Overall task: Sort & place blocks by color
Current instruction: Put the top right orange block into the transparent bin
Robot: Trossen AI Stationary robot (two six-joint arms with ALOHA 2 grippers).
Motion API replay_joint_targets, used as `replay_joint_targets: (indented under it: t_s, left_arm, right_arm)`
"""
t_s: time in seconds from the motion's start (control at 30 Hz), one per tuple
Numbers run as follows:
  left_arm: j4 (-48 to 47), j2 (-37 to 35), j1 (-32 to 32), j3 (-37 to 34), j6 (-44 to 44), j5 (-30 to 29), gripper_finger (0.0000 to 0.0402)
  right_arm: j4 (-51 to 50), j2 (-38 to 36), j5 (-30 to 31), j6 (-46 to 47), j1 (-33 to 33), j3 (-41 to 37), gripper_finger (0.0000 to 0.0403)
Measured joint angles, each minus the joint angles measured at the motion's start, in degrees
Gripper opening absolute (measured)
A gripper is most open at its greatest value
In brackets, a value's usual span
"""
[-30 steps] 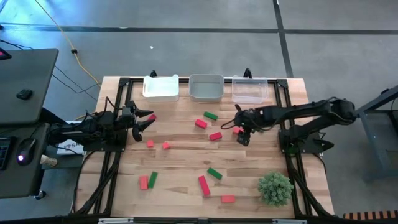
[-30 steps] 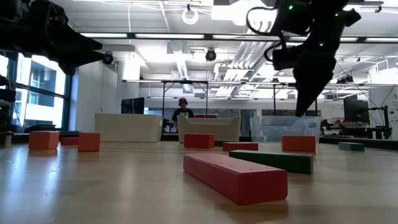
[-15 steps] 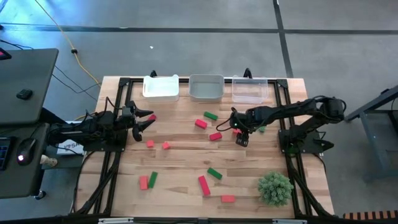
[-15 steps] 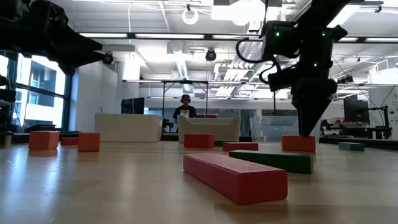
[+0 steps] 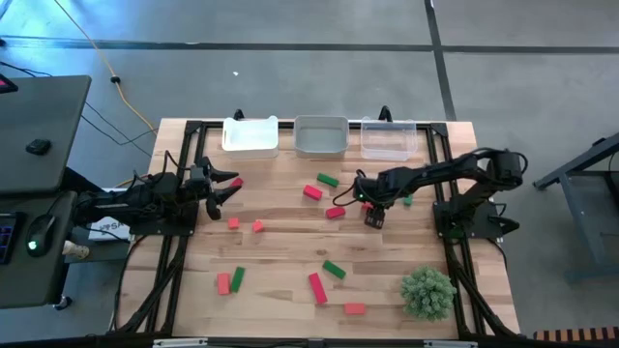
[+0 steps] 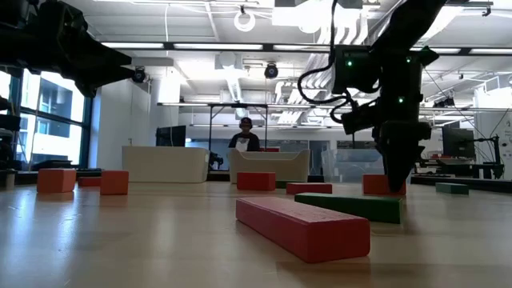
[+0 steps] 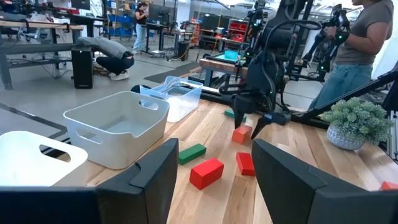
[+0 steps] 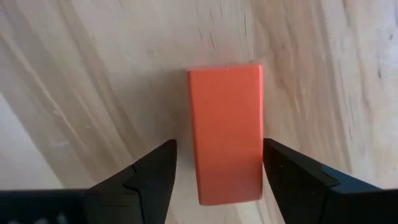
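Pale wooden counter (image 5: 290, 251) carries three plastic bins along its far edge, one white (image 5: 250, 135), one grey (image 5: 320, 136), one clear (image 5: 388, 139). Scattered blocks show: about nine red or coral, four green. Right claw (image 5: 371, 205) hangs with fingers spread astride a coral oblong block (image 8: 225, 132) right of centre, not clenched. Left claw (image 5: 228, 187) waits released at the left.
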Motion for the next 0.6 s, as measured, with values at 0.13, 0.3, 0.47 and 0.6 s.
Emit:
replay_joint_targets:
  t_s: [0.13, 0.3, 0.47, 0.6]
  left_arm:
    - [0.0, 0.01, 0.01, 0.0, 0.0, 0.0, 0.0193]
    - [0.02, -0.01, 0.0, 0.0, -0.47, 0.0, 0.0193]
    - [-0.83, -0.01, 0.01, 0.02, -0.48, 0.01, 0.0193]
    - [-2.27, 0.01, 0.02, 0.02, -0.5, 0.02, 0.0193]
  right_arm:
    - [0.25, 0.4, -0.56, 1.79, 0.0, 0.0, 0.0221]
    - [0.28, 0.4, -1.63, 3.03, -0.02, 0.0, 0.0161]
    - [0.33, 0.32, -2.23, 5.89, 0.0, 0.0, 0.0109]
    - [0.43, 0.32, -2.52, 8.52, 0.04, 0.02, 0.0109]
